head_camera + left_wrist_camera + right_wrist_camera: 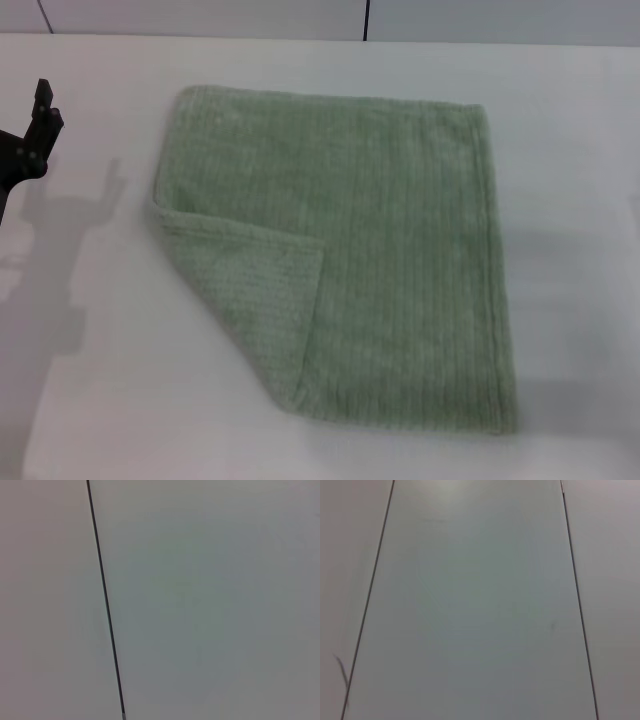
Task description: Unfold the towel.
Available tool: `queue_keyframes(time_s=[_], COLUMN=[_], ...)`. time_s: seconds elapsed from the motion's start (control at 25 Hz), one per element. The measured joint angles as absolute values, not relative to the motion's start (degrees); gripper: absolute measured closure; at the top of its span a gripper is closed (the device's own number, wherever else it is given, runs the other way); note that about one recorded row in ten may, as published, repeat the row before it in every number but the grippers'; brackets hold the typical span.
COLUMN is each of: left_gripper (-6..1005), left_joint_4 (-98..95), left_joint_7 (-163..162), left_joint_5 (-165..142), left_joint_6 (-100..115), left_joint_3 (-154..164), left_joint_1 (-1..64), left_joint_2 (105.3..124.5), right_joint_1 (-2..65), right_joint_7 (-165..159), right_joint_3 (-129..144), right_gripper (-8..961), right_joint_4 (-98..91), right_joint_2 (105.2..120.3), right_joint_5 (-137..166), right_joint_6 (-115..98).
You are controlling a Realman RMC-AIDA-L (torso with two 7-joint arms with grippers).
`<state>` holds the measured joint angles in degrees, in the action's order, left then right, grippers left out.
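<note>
head view: towel (400, 250), corner folded over.

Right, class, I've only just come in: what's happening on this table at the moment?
A pale green towel lies on the white table, not fully spread out: its near-left corner is folded over onto the cloth. Nothing is holding it. The robot's left hand hangs at the far left edge of the head view, well clear of the towel. The right hand is out of sight. Both wrist views show only plain pale panels with dark seams.
</note>
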<state>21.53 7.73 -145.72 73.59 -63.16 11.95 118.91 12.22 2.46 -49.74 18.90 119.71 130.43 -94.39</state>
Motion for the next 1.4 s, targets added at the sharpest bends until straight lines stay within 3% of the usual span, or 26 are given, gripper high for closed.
queue_keyframes(time_s=[0.56,0.92,1.0,1.08,1.12,1.16,1.2,1.24,1.28,1.36,1.4], left_gripper=[186,187,187,187,187,186,186,186,186,187,187], left_joint_4=[21.5,21.6,22.0,23.0,23.6,25.0,25.0,25.9,26.9,30.9,30.9], left_joint_7=[8.0,8.3,8.4,8.7,8.9,9.2,9.2,9.3,9.4,11.1,11.1], left_joint_5=[-145.7,-145.7,-145.6,-145.4,-145.3,-145.4,-145.4,-145.4,-145.5,-145.7,-145.7], left_joint_6=[73.4,71.0,69.0,67.1,66.6,65.5,65.5,64.9,64.2,61.0,61.0], left_joint_3=[-61.8,-60.1,-60.2,-60.6,-60.7,-60.8,-60.8,-60.8,-60.8,-60.9,-60.9], left_joint_1=[12.0,13.8,14.4,14.6,14.6,14.7,14.7,14.7,14.8,14.9,14.9], left_joint_2=[118.91,118.91,118.90,118.86,118.82,118.69,118.69,118.55,118.43,118.07,118.07], right_joint_1=[12.3,15.3,16.1,15.8,15.8,15.2,15.2,15.1,15.1,15.8,15.8], right_joint_7=[0.6,-6.1,-6.4,-6.5,-6.5,-6.1,-6.1,-6.0,-6.0,-6.0,-6.0], right_joint_3=[-49.7,-49.7,-49.8,-50.2,-50.2,-51.0,-51.0,-52.7,-52.7,-57.6,-57.6], right_gripper=[307,308,309,309,309,310,310,310,310,311,311], right_joint_4=[18.9,19.2,21.5,29.6,29.6,37.8,37.8,45.7,45.7,56.0,56.0], right_joint_2=[119.66,118.62,117.84,115.59,115.59,113.13,113.13,110.77,110.77,108.58,108.58], right_joint_5=[130.6,137.3,139.3,142.8,142.8,144.1,144.1,144.6,144.6,147.0,147.0], right_joint_6=[-94.0,-91.1,-86.5,-76.8,-76.8,-66.3,-66.3,-55.2,-55.2,-36.1,-36.1])
